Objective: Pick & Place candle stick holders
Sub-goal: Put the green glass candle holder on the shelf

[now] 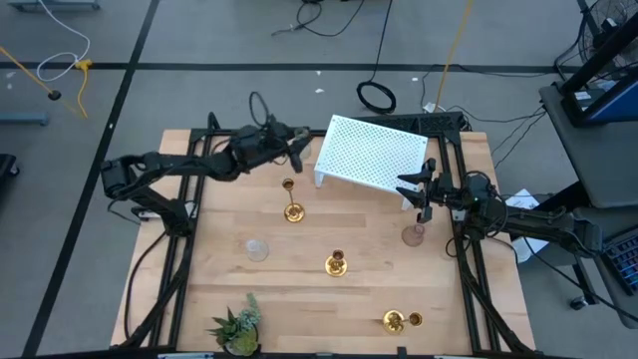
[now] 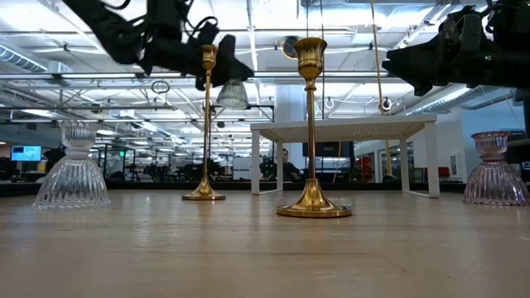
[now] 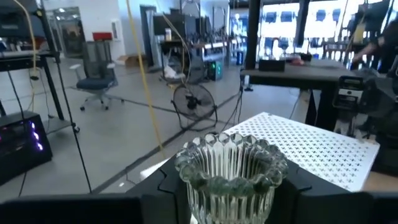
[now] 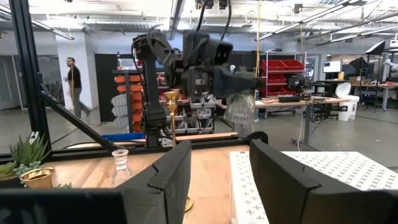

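Note:
My left gripper (image 1: 296,150) is shut on a grey-green glass candle stick holder (image 3: 230,171), held above the table beside the white rack's left edge. My right gripper (image 4: 217,180) stands open, with nothing in it, at the table's right side near a pink glass holder (image 1: 414,235). Two gold holders (image 1: 291,209) (image 1: 337,264) and a clear glass one (image 1: 257,249) stand on their bases. A third gold holder (image 1: 399,319) stands on its base near the front right. My left gripper pinches the glass holder between its two fingers (image 3: 155,199), on the part below the fluted cup (image 3: 230,158). The fingers come level from the table's left. The holder is upright and lifted clear, and its flared base (image 2: 233,93) hangs below the fingers.
The white perforated rack (image 1: 374,155) stands on legs at the far middle of the table. A small green spiky plant (image 1: 237,324) sits at the front left. Black frame rails run along the left and right edges. Bare wood lies between the standing holders.

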You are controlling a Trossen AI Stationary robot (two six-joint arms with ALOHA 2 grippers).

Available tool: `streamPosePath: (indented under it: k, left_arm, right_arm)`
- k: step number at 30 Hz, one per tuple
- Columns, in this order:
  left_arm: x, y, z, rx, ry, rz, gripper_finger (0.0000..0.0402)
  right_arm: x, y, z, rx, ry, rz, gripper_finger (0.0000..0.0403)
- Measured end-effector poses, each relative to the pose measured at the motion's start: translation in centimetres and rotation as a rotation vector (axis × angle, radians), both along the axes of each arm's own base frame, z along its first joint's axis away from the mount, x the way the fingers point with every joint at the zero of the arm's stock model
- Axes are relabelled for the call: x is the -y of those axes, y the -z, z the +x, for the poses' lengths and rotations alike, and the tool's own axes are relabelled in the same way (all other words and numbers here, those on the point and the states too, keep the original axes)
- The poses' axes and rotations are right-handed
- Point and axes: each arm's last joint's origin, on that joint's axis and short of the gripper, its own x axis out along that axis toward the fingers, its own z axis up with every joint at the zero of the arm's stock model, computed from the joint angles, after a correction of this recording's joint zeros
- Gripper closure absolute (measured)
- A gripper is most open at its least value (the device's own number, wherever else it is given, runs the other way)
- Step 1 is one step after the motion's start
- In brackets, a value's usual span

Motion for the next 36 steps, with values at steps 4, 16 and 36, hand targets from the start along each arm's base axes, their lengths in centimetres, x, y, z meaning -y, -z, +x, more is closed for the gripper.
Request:
streamPosePath:
  k: [4,16,36]
  left_arm:
    - [-0.4,-2.2,0.8,0.011,-0.006,0.012,0.0263]
    - [-0.2,-4.5,1.5,0.093,0.010,-0.003,0.0266]
    - [-4.4,-0.8,11.0,0.042,0.009,-0.076,0.0247]
  right_arm:
    - [0.0,0.0,0.0,0.000,0.000,0.000,0.0247]
    - [0.0,0.0,0.0,0.001,0.001,-0.003,0.0247]
    - [0.0,0.0,0.0,0.000,0.002,-0.003,0.0247]
